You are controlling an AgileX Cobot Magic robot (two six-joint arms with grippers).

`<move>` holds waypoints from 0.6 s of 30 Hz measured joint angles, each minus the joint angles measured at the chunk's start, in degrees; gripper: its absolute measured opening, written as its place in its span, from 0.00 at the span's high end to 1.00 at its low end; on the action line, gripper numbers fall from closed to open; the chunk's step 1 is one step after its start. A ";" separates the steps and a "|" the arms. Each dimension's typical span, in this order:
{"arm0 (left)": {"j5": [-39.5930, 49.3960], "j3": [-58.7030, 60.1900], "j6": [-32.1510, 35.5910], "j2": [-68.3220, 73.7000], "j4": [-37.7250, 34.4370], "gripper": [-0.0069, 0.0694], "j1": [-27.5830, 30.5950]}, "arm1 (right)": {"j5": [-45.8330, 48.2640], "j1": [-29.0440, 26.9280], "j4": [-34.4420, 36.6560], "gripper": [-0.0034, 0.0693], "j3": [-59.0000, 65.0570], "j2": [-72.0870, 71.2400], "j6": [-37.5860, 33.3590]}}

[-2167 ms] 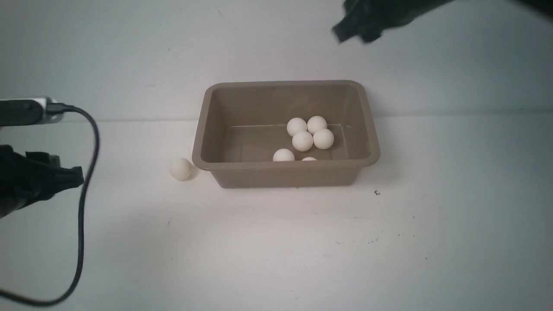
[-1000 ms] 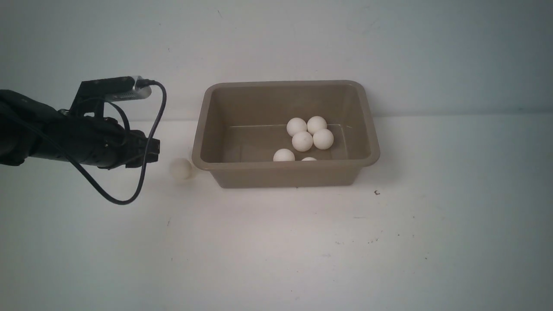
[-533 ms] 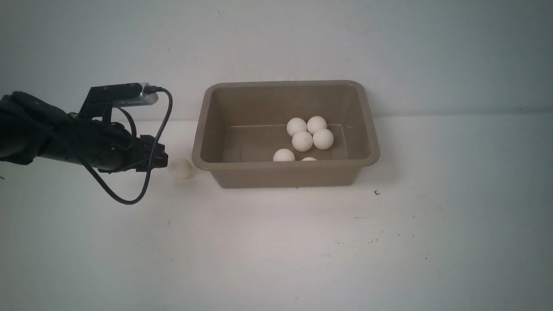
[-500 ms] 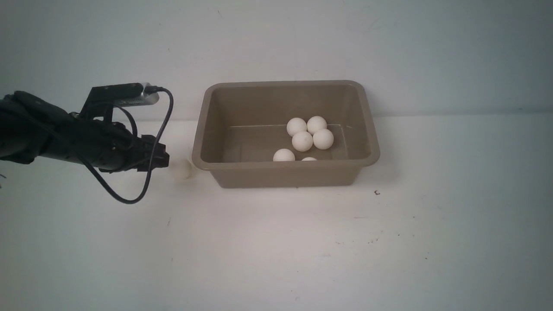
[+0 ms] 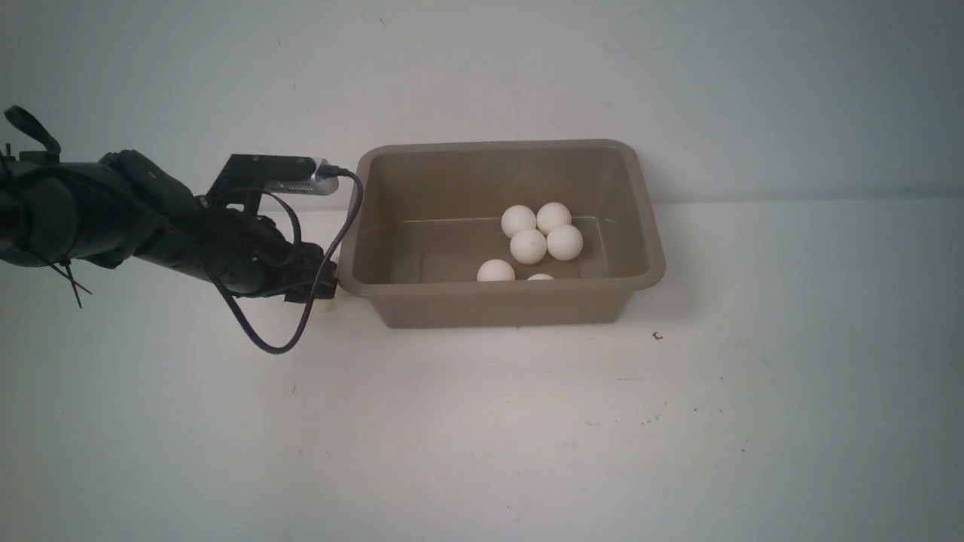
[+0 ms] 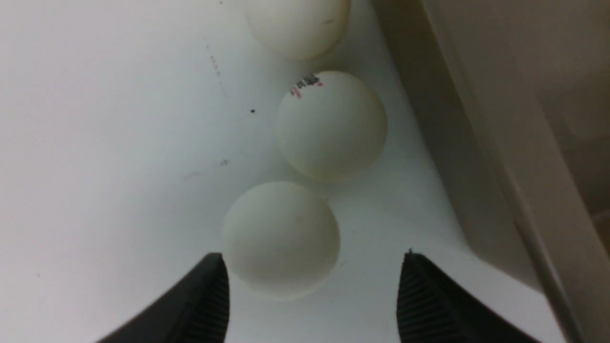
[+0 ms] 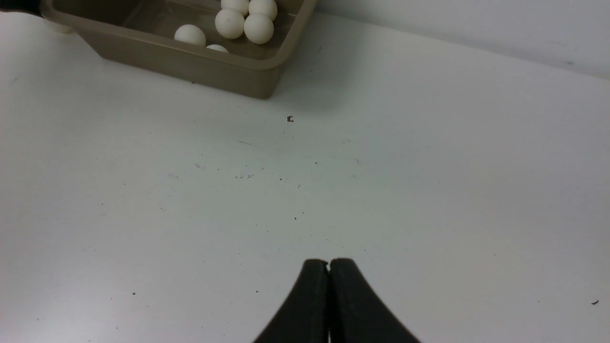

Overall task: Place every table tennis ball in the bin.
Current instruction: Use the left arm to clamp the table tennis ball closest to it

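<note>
In the front view the bin [image 5: 501,284] sits at mid-frame on the white surface [image 5: 482,444], and six table tennis balls [image 5: 528,246] lie inside it, four bunched together right of its centre and two against its front wall. The left end effector [image 5: 322,288] reaches in from the left edge of the frame, low over the surface, its tip right at the bin's front-left corner; a black cable [image 5: 301,331] loops below the arm. The left wrist view shows this left end effector [image 6: 312,259] spread wide, with the nearest ball [image 6: 281,240] partly between its fingers [image 6: 209,295], close against one finger and clear of the other, so nothing is clamped. Beyond it a marked ball [image 6: 332,126] with small printing and a third ball [image 6: 298,26] line up on the surface along the outside of the bin wall [image 6: 500,143]. The right end effector [image 7: 329,267], unseen in the front view, has its fingers pressed together with nothing between them over bare surface, well apart from the bin [image 7: 190,62].
</note>
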 joint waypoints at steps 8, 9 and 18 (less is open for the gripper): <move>-1.61 -0.06 -1.28 0.60 2.53 0.35 0.00 | 0.00 0.00 0.00 0.97 0.00 0.00 0.00; -1.77 -0.06 -1.34 0.99 2.53 0.35 0.00 | 0.00 0.00 0.00 0.97 0.00 0.00 0.00; -3.26 -0.06 -1.40 3.23 2.06 0.35 0.00 | 0.00 0.00 0.05 0.98 0.00 0.00 0.00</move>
